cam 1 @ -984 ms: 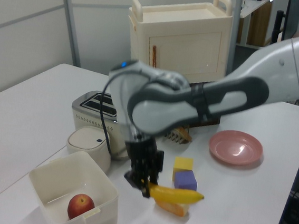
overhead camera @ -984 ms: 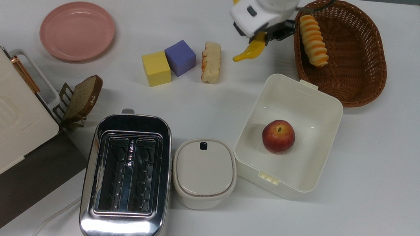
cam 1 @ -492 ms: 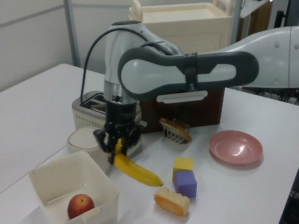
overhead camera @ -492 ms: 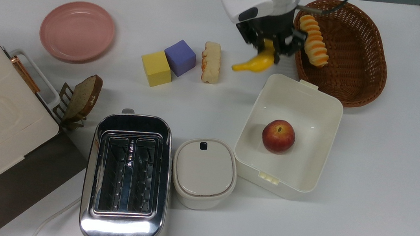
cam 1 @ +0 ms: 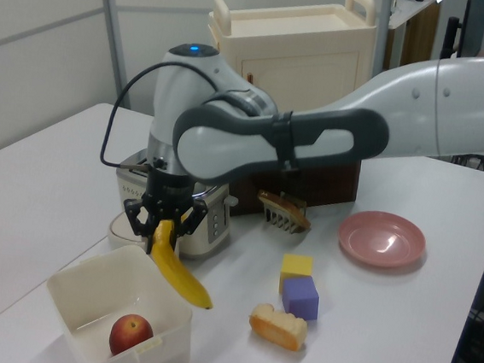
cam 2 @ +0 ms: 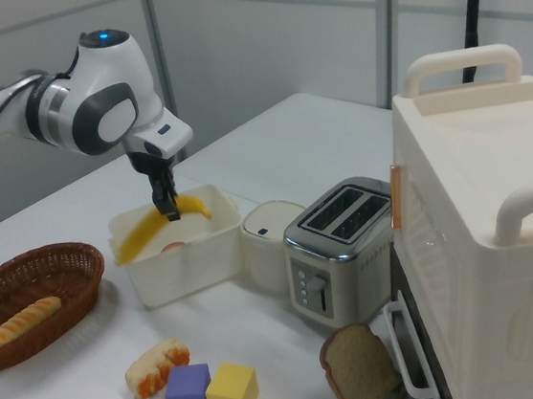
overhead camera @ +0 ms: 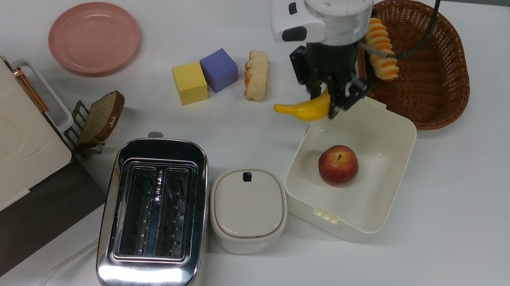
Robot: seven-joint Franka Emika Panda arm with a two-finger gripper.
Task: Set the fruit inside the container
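banana [overhead camera: 304, 110] | clamped in jaws, airborne | over container [overhead camera: 400, 131] rim

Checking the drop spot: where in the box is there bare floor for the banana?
The box floor is bare between the apple and the wall nearest the wicker basket. The gripper holds the banana over that wall's corner.

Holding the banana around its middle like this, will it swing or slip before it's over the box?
The banana juts sideways from the fingers without drooping, so probably stiff. Gripped around its middle, it may pivot. Its smooth skin could slip. It hangs at the box rim.
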